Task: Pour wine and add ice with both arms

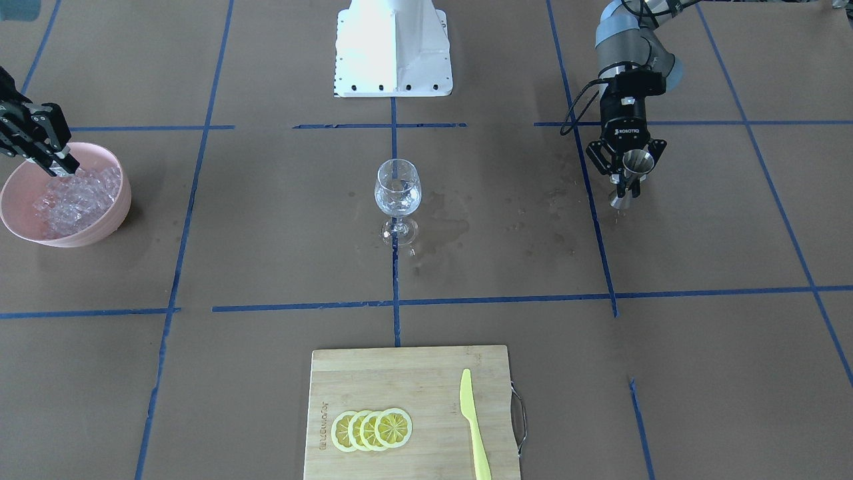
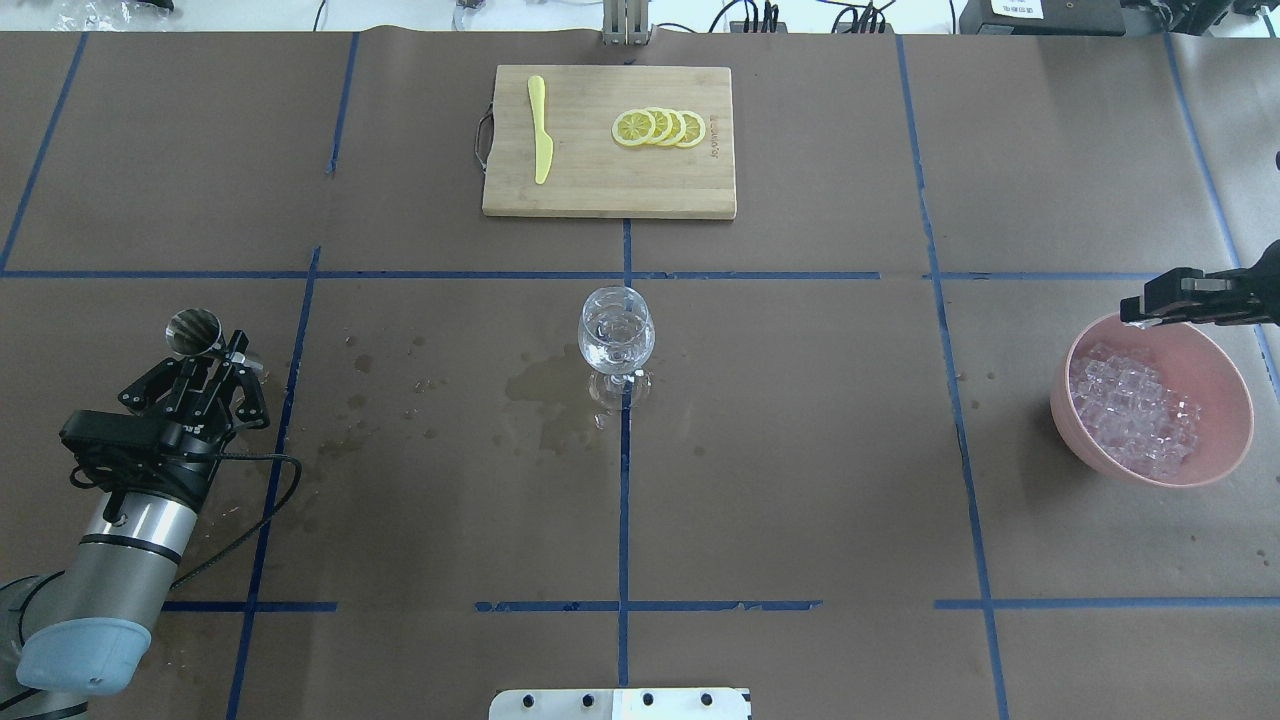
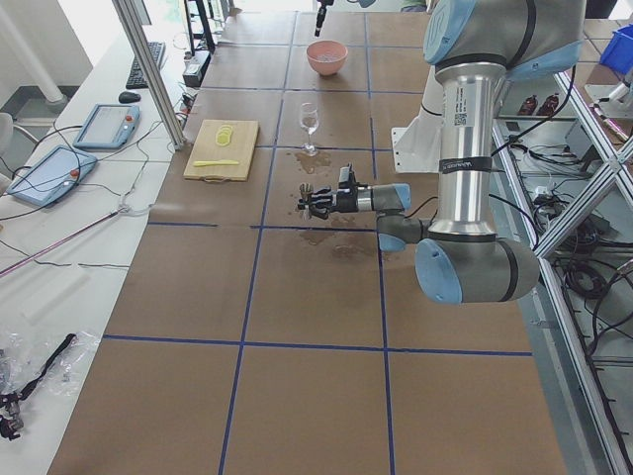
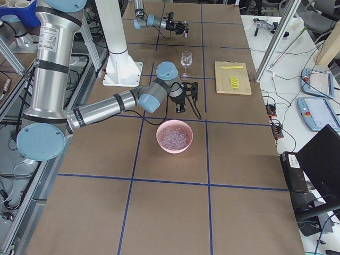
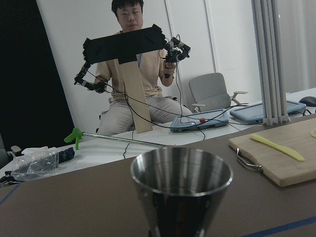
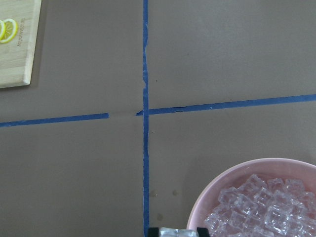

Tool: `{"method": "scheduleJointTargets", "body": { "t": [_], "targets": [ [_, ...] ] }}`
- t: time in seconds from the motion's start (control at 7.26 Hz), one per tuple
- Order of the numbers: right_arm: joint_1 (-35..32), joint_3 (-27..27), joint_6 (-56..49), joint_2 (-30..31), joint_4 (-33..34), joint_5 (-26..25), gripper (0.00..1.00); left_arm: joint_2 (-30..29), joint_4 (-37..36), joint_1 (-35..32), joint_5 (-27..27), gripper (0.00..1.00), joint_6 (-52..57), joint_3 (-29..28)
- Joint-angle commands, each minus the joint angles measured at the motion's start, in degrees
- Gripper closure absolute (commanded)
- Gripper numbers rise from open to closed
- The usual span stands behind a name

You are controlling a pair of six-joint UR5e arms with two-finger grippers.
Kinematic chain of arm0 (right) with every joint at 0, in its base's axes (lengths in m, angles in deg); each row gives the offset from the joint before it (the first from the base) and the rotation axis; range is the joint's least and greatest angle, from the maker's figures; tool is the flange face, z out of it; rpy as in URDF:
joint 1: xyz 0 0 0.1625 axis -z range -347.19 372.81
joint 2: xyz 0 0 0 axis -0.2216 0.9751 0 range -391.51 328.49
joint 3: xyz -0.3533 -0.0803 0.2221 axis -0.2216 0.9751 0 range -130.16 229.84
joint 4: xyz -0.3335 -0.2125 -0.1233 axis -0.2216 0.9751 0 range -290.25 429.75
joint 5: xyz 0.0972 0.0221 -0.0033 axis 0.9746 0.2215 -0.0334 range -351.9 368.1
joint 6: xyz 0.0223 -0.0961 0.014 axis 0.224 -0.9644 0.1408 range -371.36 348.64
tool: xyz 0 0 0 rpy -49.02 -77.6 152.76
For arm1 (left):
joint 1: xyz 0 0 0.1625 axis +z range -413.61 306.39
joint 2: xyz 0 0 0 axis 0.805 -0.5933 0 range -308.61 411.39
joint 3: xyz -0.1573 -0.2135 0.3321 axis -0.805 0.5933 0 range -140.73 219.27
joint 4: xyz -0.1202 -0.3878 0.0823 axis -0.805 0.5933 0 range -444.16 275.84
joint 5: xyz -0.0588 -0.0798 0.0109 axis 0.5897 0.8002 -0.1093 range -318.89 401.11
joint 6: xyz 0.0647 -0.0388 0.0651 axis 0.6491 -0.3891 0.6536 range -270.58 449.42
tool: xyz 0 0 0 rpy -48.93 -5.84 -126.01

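The left end effector is closed narrow around the waist of a steel jigger. It holds the jigger about upright with the mouth up. The jigger's foot is clear of the desk.

The right end effector hangs above a pink bowl. Its fingertips are pinched on a single clear cube, which shows at the bottom edge of the right wrist view. Below that end effector the ice lies heaped in the bowl, filling most of it, and the fingers are clear of the heap.

The wine is a small pool of clear liquid in the bowl of a stemmed glass. The glass stands upright about midway between the two end effectors and well apart from both. Dark wet patches mark the brown paper beside the glass, and smaller spots trail from there toward the left end effector.

A wooden cutting board lies farther from the robot than either end effector, in line with the glass. On it is a row of overlapping lemon slices. A yellow plastic knife lies flat on the part of the board nearer the left end effector.

In the left wrist view, a seated person beyond the desk holds a control handle in each hand.
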Motion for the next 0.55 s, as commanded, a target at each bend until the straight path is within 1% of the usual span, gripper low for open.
{"method": "scheduleJointTargets", "body": {
  "t": [0.0,0.14,0.41],
  "targets": [
    [-0.05,-0.13,1.17,-1.33,-0.03,0.29,1.00,-0.13,-0.10,0.64,0.44,1.00,-3.11,-1.76],
    [-0.05,-0.30,1.17,-1.42,-0.03,0.29,1.00,-0.13,-0.10,0.64,2.10,1.00,-5.72,-1.76],
    [-0.05,-0.39,1.44,-2.29,-0.03,0.29,1.00,-0.22,-0.10,1.07,2.65,1.00,-7.50,-4.12]
  ]
}}
